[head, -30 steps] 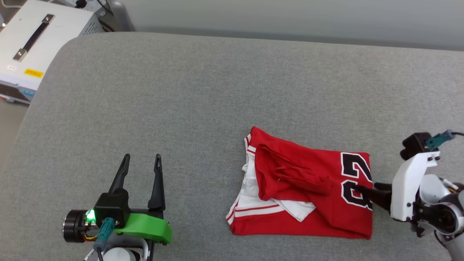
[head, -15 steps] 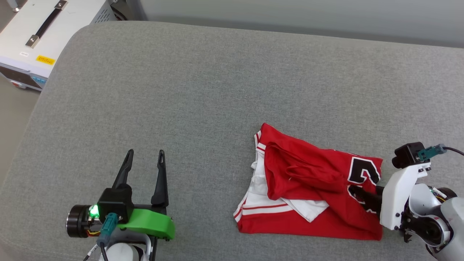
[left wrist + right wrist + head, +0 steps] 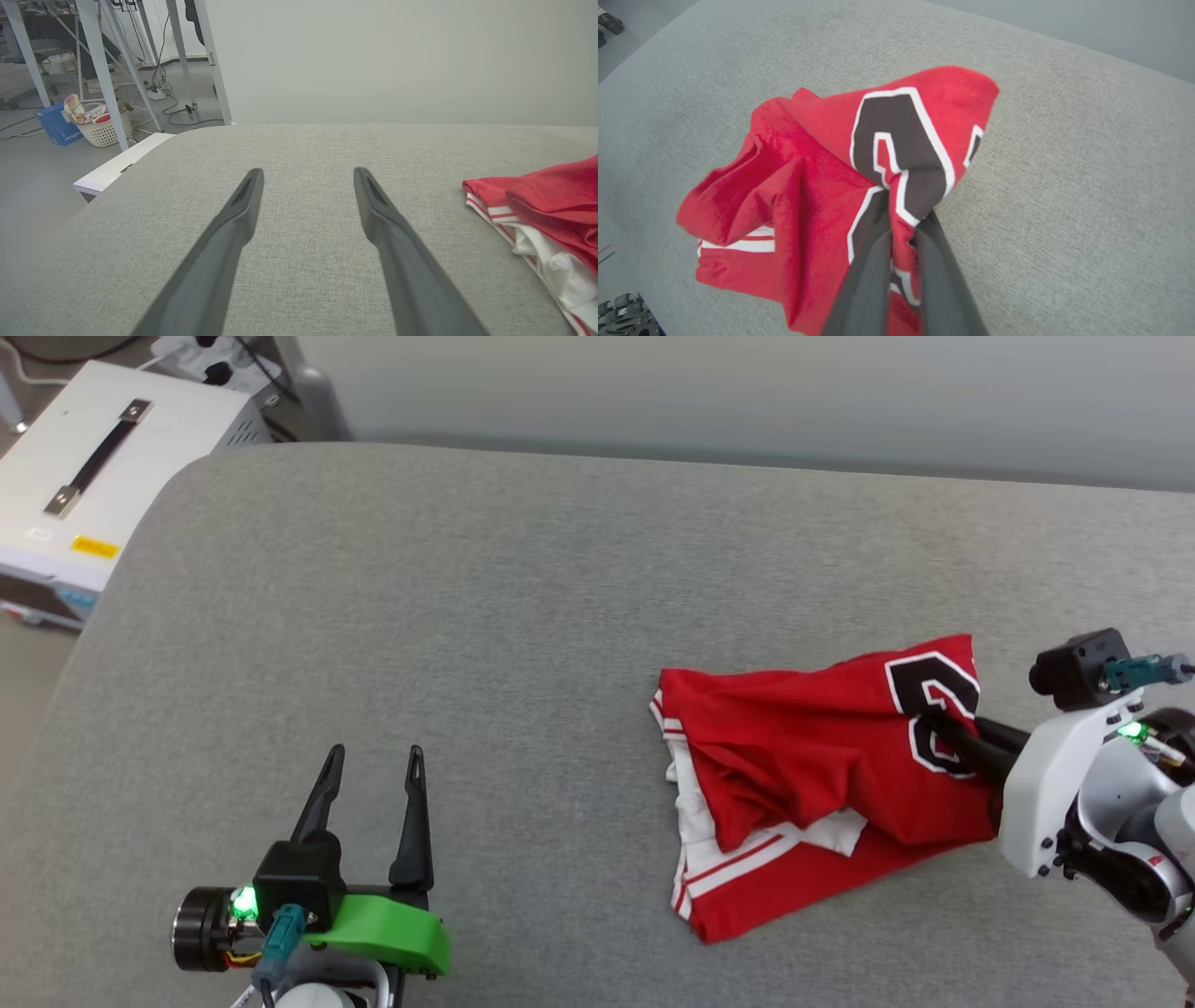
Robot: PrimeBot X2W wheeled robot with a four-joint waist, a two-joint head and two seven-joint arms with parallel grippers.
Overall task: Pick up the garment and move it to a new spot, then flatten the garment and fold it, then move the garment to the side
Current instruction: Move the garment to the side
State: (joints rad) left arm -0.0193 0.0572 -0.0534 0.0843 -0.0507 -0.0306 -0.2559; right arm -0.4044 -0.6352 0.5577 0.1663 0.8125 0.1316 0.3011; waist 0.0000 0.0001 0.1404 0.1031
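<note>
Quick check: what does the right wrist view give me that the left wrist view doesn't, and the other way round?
Right wrist view: the right gripper with its fingers shut on the garment at the black number print, cloth bunched there. Left wrist view: the left gripper open over the bare grey surface, plus a white basket on the floor beyond. Both: the red garment and that grey surface.

My right gripper [image 3: 903,209] pinches a bunched fold of the red garment [image 3: 784,186] between its two dark fingers [image 3: 864,280], at the black white-outlined numeral [image 3: 896,135]; the cloth spreads ahead and left of the tips, grey fabric surface [image 3: 1064,163] to their right
</note>
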